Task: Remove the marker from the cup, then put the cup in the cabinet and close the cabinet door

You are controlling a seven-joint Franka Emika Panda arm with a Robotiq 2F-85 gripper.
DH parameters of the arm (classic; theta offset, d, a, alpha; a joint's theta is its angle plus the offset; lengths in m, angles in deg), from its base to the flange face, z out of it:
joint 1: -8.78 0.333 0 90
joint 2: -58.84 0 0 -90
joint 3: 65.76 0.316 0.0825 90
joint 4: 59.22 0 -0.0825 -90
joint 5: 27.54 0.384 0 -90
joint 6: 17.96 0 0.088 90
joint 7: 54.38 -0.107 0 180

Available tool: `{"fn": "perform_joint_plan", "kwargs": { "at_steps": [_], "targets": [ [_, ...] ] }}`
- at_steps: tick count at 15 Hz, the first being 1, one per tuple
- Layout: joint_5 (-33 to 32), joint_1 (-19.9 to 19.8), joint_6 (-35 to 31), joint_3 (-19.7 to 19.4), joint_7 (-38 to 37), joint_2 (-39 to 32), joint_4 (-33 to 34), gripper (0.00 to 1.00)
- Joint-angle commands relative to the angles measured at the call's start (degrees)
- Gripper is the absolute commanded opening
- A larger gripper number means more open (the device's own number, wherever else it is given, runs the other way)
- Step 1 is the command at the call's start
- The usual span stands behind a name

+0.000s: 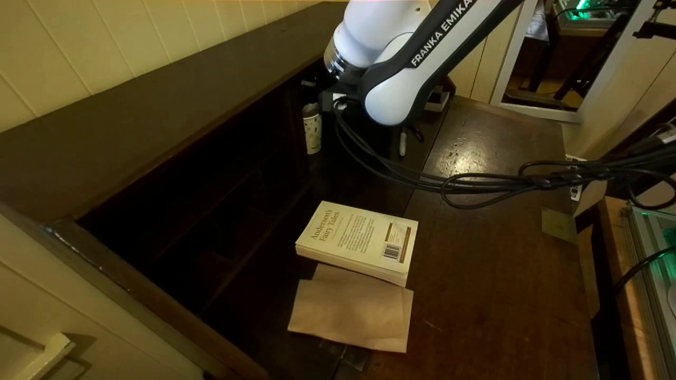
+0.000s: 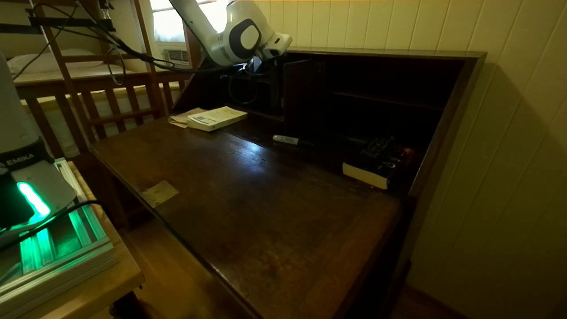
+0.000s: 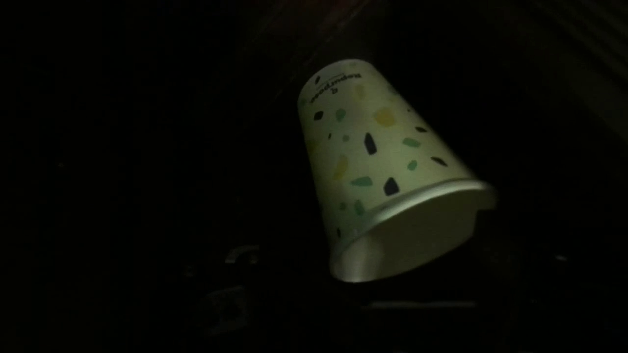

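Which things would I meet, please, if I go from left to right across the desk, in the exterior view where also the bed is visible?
Flat pale patch → cream paperback book → marker → thick black book.

The paneled wall (image 2: 522, 164) is dim, the window (image 2: 166, 27) bright.

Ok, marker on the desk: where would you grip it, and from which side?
Probably the middle of the pale barrel of the marker, coming straight down from above and pinching across its length. It's a thin stick lying flat on the desk, so its long sides seem the natural hold. Its other end is hard to make out against the dark wood.
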State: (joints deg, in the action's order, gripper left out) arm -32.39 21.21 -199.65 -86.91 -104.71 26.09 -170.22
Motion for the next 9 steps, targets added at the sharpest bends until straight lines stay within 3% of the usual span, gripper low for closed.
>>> {"fn": "perform_joint_plan", "kwargs": {
  "at_steps": [1, 4, 9],
  "targets": [
    [-1.63, 5.08, -4.38, -4.75, 0.51, 1.99, -3.07, 0.96],
    [-1.48, 8.22, -6.57, -7.84, 1.94, 2.24, -4.93, 0.97],
    [-1.98, 10.4, -6.79, -9.23, 4.71, 4.39, -7.98, 0.96]
  ]
}}
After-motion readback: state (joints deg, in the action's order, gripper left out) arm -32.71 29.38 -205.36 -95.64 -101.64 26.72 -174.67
